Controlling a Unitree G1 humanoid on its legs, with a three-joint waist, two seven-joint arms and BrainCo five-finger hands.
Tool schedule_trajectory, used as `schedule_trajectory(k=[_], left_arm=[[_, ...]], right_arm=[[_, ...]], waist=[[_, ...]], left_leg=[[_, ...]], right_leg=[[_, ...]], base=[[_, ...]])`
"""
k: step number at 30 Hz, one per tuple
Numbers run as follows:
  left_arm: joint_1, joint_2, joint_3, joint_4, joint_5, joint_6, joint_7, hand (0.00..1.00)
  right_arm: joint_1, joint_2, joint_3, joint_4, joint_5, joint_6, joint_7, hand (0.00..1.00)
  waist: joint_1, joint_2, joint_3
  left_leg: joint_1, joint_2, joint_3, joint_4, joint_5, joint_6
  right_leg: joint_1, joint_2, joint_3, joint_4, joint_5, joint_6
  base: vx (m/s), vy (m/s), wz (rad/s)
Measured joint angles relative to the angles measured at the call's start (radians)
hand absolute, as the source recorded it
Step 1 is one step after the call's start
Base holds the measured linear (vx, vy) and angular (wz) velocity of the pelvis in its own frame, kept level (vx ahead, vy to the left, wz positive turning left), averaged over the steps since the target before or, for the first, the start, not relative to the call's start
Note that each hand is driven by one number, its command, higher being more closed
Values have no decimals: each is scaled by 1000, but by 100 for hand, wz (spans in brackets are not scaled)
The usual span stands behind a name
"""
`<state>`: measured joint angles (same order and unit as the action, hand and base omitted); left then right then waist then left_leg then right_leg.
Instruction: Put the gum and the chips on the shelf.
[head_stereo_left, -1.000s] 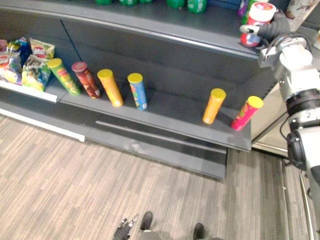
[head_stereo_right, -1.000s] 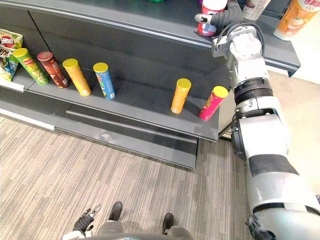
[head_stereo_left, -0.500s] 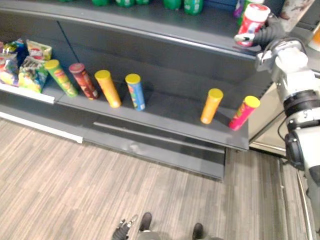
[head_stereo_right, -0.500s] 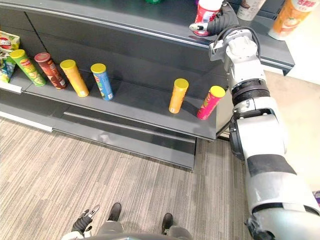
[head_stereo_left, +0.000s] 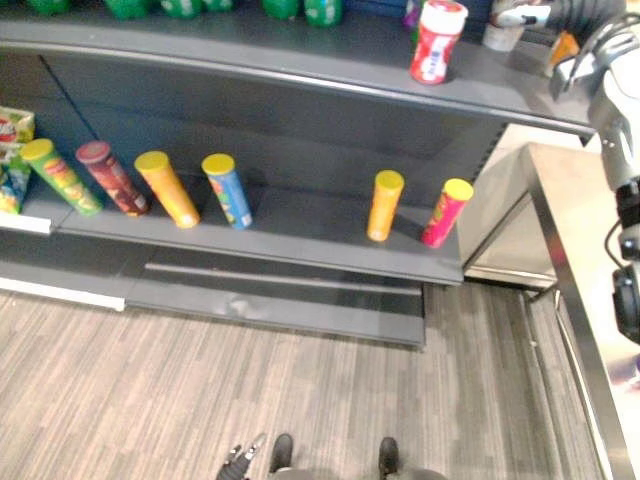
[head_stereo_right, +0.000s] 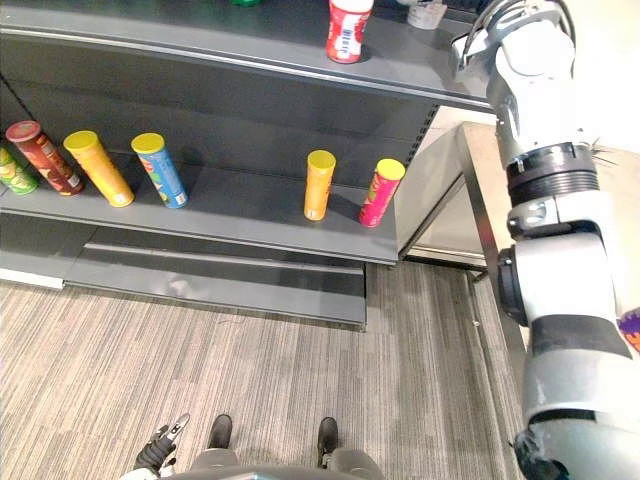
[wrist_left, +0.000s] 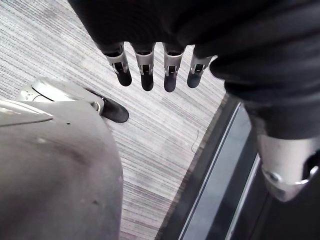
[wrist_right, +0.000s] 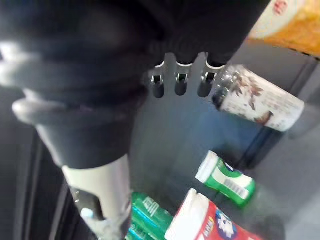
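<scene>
Gum canister (head_stereo_left: 437, 40) (red-and-white cylinder) is standing upright on the matte grey upper shelf (head_stereo_left: 300, 62). Right robot hand (wrist_right: 180, 84) is hovering near its right, fingers straight, empty. Slim chip tubes (head_stereo_left: 385, 205) are lining the lower shelf (head_stereo_left: 300, 236).

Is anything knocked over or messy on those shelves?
No, nothing stands out. The red-and-white tub stands upright on the upper shelf, and the six chip tubes stand in a row on the lower shelf, none fallen or spilled.
</scene>
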<state>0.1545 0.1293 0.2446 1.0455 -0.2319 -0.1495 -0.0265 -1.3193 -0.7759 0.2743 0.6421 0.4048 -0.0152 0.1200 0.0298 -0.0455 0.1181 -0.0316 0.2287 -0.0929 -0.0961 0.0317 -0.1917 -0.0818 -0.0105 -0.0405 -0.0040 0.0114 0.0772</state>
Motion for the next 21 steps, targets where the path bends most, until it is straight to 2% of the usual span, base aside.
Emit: schedule_trajectory(k=[2,5,8,10,13,15,17,18,20,21], left_arm=[[0,1,2,15,0,0,0,0],[3,0,14,23,1,7,1,0],[6,-9,33,28,3,7,3,0],[12,-17,41,30,11,7,7,0],[14,-28,62,30,18,7,21,0],[9,-36,72,30,18,7,24,0],[11,-48,78,31,20,6,30,0],[11,-50,84,31,19,6,31,0],[10,-50,96,41,24,6,43,0],[9,-50,97,46,30,6,45,0]], right_arm=[[107,-59,-4,-165,56,-31,0,0],[280,-74,-72,-349,108,-54,4,0],[568,-40,-256,-628,156,-99,8,0],[717,50,-389,-788,163,-142,4,0],[888,179,-471,-971,163,-209,0,0],[1005,262,-467,-1082,151,-232,5,0],[1156,409,-429,-1141,110,-261,23,0],[1196,450,-409,-1139,105,-261,25,0],[1362,581,-293,-1092,108,-254,38,0],[1401,602,-260,-1070,108,-250,40,0]], waist=[[-14,-4,-6],[-30,-14,-18],[-33,-16,-43],[-53,-13,-60],[-62,-13,-87],[-63,-13,-101],[-60,-19,-117],[-59,-21,-121],[-57,-23,-128],[-57,-23,-129]], left_leg=[[2,0,4,-2,-2,0],[2,1,9,-2,-6,-1],[-1,0,24,-1,-12,-1],[-2,-2,23,-1,-14,0],[-1,-3,24,0,-16,1],[-1,-3,23,0,-18,2],[-1,-5,19,-1,-19,3],[-1,-5,17,-1,-20,4],[-2,-11,2,-3,-22,6],[-2,-12,1,-4,-25,8]], right_leg=[[-1,2,10,0,0,0],[-6,4,16,0,0,0],[-18,1,23,4,0,0],[-18,-1,21,6,0,0],[-18,-1,21,6,-1,-1],[-18,-2,19,6,-1,-1],[-16,-4,17,8,-6,4],[-16,-5,16,8,-6,4],[-11,-10,11,8,-9,4],[-11,-11,10,8,-9,4]], base=[[4,0,-10],[19,3,-8],[41,12,-12],[42,13,2],[27,6,-1],[-6,0,2],[-31,-2,5],[-40,-6,6],[-43,-6,10],[-50,2,9]])
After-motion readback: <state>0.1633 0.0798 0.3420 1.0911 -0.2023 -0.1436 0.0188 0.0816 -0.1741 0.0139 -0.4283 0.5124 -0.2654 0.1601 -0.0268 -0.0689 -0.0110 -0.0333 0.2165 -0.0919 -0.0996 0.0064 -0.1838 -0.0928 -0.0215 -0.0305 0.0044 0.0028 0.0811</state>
